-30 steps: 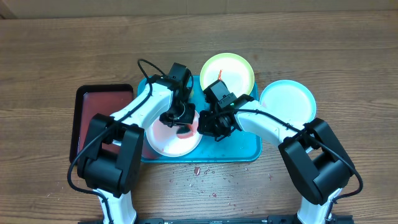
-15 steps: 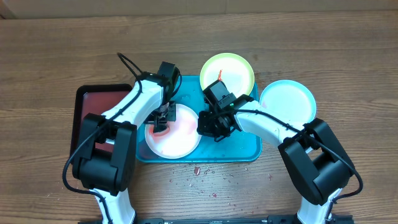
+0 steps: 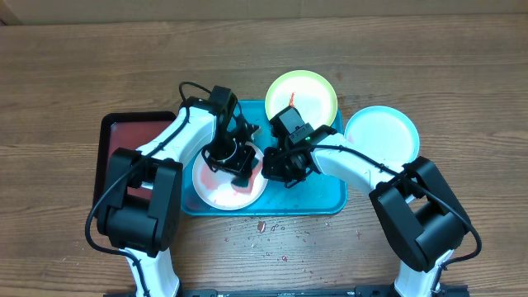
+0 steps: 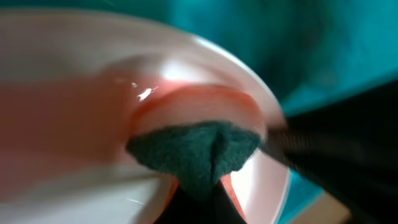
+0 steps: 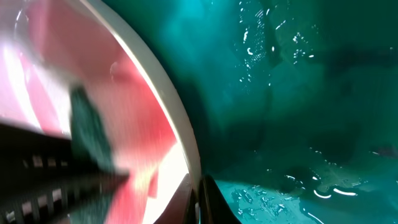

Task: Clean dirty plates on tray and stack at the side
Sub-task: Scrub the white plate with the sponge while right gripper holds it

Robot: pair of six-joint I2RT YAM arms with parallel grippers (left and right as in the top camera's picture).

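Observation:
The white plate (image 3: 219, 188) lies on the turquoise tray (image 3: 326, 194), smeared red. My left gripper (image 3: 238, 158) is shut on a dark green cloth (image 4: 196, 152) pressed onto the plate's smeared inside (image 4: 74, 112). My right gripper (image 3: 271, 165) is shut on the plate's right rim (image 5: 180, 134), over the wet tray floor (image 5: 298, 93). The lime green plate (image 3: 313, 91) with a red smear rests on the tray's far edge. The light blue plate (image 3: 381, 136) lies on the table to the right of the tray.
A smaller dark red tray with a black rim (image 3: 124, 140) sits left of the turquoise tray. Red crumbs (image 3: 262, 227) are scattered on the wooden table in front of the tray.
My left gripper with the cloth swept from the plate's right side to its left, then back toward the right. My right gripper has kept its hold on the rim.

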